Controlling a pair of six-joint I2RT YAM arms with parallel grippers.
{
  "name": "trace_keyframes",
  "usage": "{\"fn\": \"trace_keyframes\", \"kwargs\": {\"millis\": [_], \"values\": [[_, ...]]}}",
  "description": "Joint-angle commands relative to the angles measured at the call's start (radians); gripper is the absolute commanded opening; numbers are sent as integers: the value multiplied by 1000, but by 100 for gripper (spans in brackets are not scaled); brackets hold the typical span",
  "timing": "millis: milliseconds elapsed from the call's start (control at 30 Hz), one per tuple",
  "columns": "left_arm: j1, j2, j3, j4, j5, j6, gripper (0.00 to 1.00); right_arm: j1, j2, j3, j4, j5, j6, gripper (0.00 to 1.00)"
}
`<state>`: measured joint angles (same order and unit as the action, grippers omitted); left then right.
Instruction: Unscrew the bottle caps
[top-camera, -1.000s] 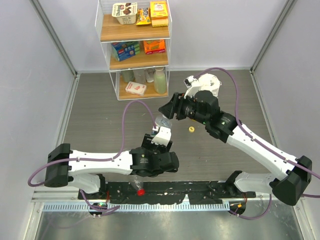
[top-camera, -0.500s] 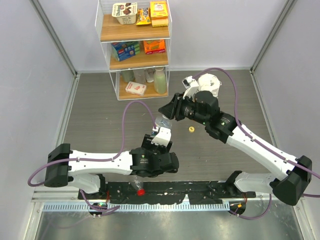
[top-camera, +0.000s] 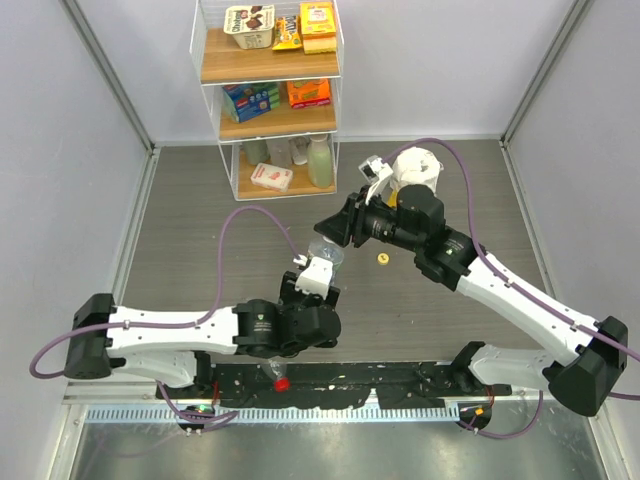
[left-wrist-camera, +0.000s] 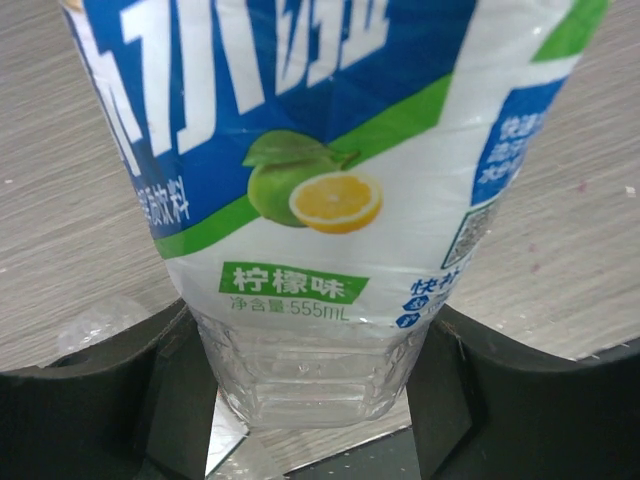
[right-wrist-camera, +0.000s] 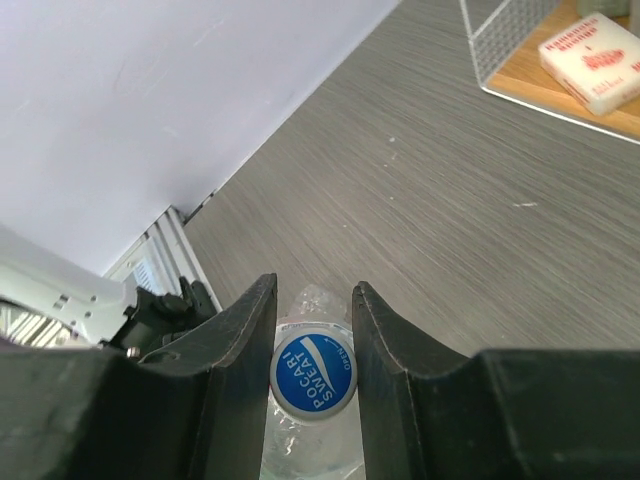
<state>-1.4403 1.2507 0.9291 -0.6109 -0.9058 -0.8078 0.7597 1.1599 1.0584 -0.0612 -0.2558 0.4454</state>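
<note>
Centrally over the table, midway between its side edges, the left gripper (left-wrist-camera: 310, 375) clamps the blue-label bottle (left-wrist-camera: 330, 200) low on its body, bracing it so the right gripper (right-wrist-camera: 313, 335), pinched onto the cap (right-wrist-camera: 313, 375), can twist. The left wrist view cuts off the bottle's neck; overhead, the right gripper hides the cap.

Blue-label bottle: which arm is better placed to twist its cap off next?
The right. The right hand grips the cap from both sides, so it may only need to turn. The left hand holds the bottle low on its body, steadying it.
</note>
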Motion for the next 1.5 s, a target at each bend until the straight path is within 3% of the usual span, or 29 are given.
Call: {"fn": "trace_keyframes", "kwargs": {"millis": [0,233,467,767,1000,1133,1467], "values": [[3,-83,-42,151,79,54,0,-11,-49,-8,129,-200,-85,2],[3,-198,-151,301,269,130,0,-56,-42,-17,204,-469,-102,2],[3,-289,-219,401,361,162,0,-117,-17,-94,546,-741,110,2],[3,-327,-250,424,375,174,0,-140,1,-74,580,-757,125,2],[3,-304,-248,408,363,165,0,-168,0,-61,462,-584,102,2],[3,-301,-260,401,343,145,0,-178,3,-9,270,-416,30,2],[3,-347,-299,382,294,107,0,-181,35,-12,74,4,-50,2]]}}
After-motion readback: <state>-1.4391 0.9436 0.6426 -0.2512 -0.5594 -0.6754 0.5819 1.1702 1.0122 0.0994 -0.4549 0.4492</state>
